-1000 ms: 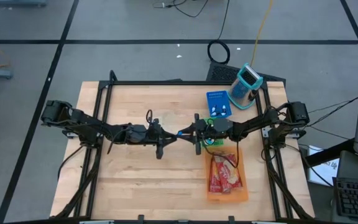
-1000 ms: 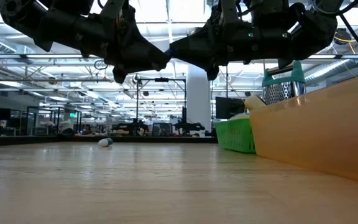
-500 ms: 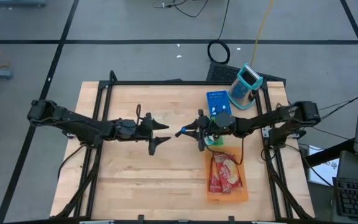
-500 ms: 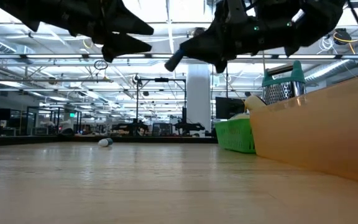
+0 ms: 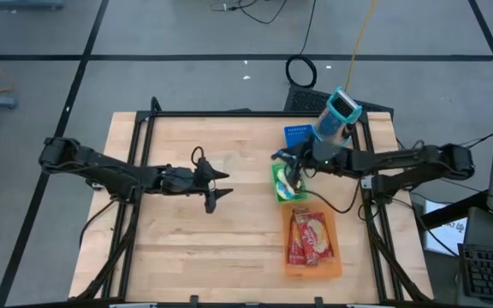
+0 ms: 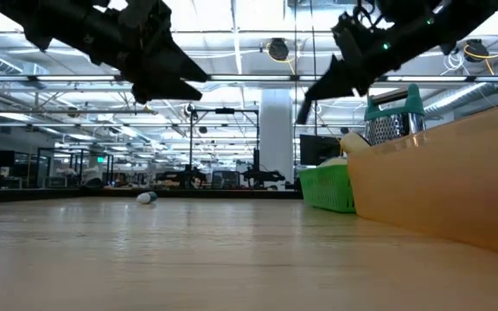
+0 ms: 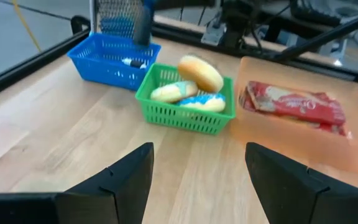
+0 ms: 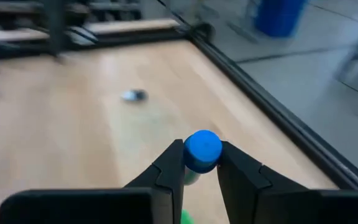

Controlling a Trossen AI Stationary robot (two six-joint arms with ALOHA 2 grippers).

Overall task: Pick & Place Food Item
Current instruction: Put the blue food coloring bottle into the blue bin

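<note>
Blue-capped item [image 8: 202, 149] in right gripper [image 8: 201, 163], pointing lengthwise away from wrist.

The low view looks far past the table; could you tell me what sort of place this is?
Probably a large robotics lab or industrial hall. The wooden table stands on a grey concrete floor with cables, and behind it run long rows of ceiling lights over more equipment racks.

I am seeing a small blue-capped piece [image 8: 202, 149] sitting pinched between the right hand [image 8: 201, 163]'s two fingers, its blue round end facing out. It is hanging above the green basket [image 7: 185, 113], which is holding a round bun [image 7: 200, 73] and two frosted pastries [image 7: 188, 97] on the worktop.
</note>
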